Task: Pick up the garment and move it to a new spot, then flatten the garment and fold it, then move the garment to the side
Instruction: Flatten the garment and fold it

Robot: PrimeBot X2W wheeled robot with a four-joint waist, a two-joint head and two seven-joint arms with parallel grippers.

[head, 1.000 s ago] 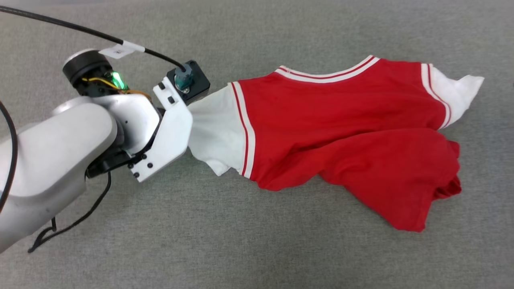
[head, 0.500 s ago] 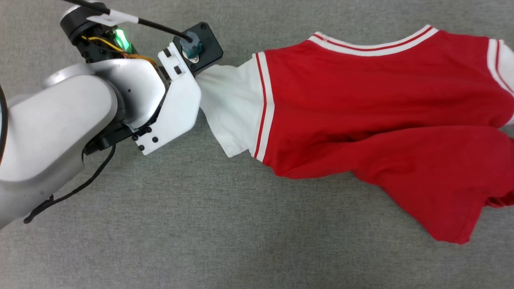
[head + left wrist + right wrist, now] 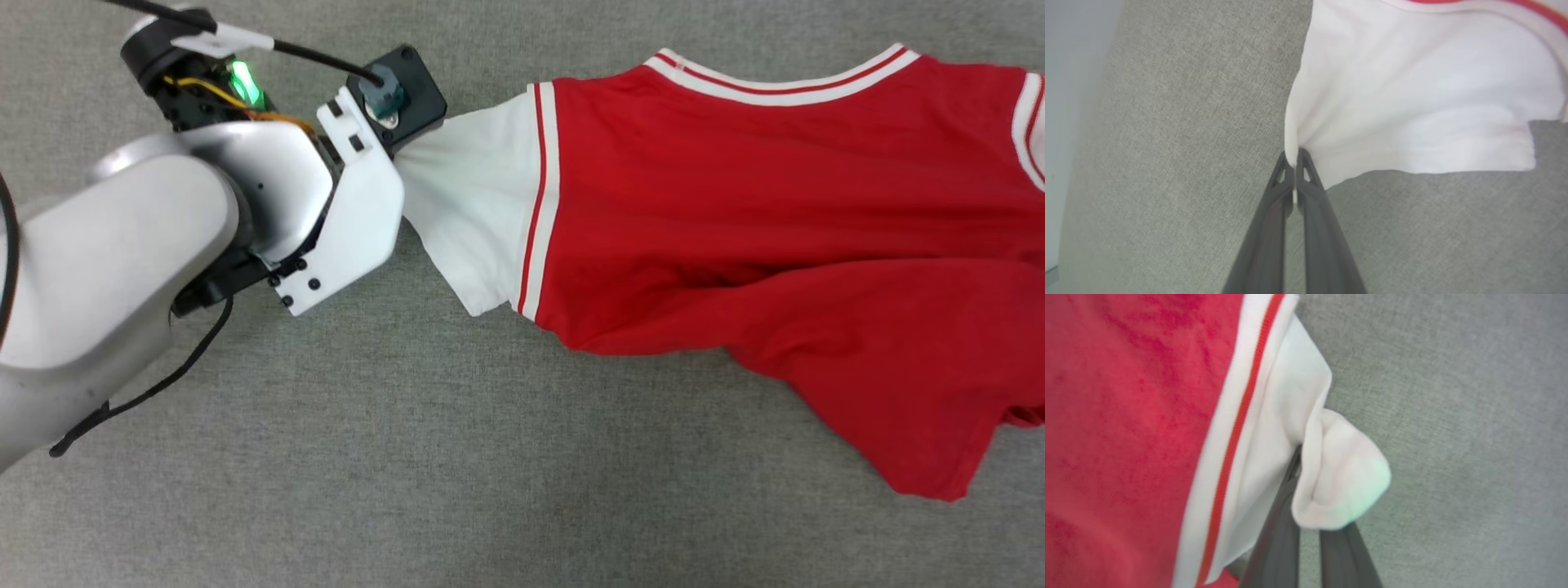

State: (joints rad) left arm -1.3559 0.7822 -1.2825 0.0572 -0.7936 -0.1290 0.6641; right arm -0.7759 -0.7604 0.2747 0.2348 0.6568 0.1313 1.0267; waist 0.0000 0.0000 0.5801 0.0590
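The garment (image 3: 735, 204), red with white sleeves and red-white trim, lies stretched across the grey cloth surface, its far sleeve running off the right edge of the head view. My left gripper (image 3: 1293, 157) is shut on the edge of the white left sleeve (image 3: 1412, 81); in the head view its fingers are hidden under the pale wrist housing (image 3: 351, 212). In the right wrist view my right gripper (image 3: 1297, 457) is shut on the other white sleeve (image 3: 1339, 473), whose cuff folds over the fingers beside the red body (image 3: 1126, 416).
Grey woven fabric (image 3: 408, 457) covers the whole surface around the shirt. A black cable (image 3: 147, 392) hangs from my left forearm, and another runs over the wrist camera block (image 3: 396, 90). A pale edge shows at the far left of the left wrist view (image 3: 1069, 122).
The head view has shifted, so the far sleeve now lies beyond its right edge. The shirt keeps nearly the same shape between its sleeves. My left gripper has kept its hold.
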